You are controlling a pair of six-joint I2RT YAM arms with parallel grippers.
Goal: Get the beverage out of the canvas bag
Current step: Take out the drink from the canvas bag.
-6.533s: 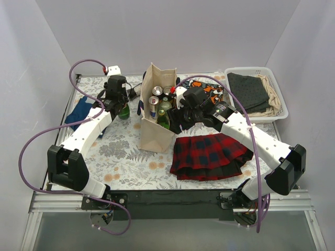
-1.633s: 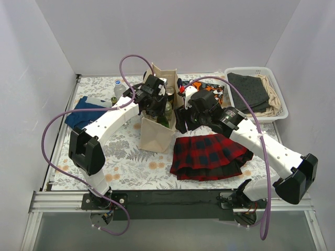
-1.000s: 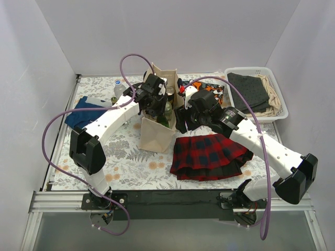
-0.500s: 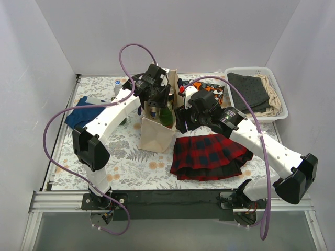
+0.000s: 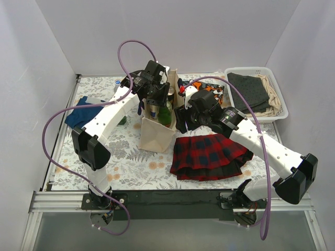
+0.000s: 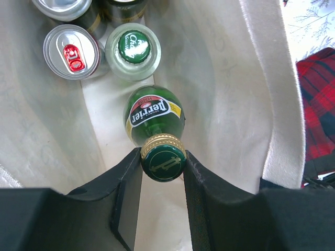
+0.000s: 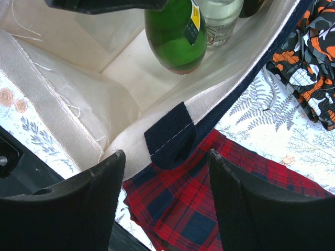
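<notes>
Overhead, the left arm arched in from the left, its left gripper (image 6: pixel 163 163) pointing down at a slant into the canvas bag (image 5: pixel 156 137), which stood on the surface (image 5: pixel 120 154). Inside the bag stood one green Perrier bottle (image 6: pixel 155 116), one green-capped clear bottle (image 6: pixel 133 51) and three silver-topped cans (image 6: pixel 70 51). The left gripper was clamped narrow on the Perrier's cap. The right gripper (image 7: pixel 166 157) gaped wide, straddling the bag's rim.
</notes>
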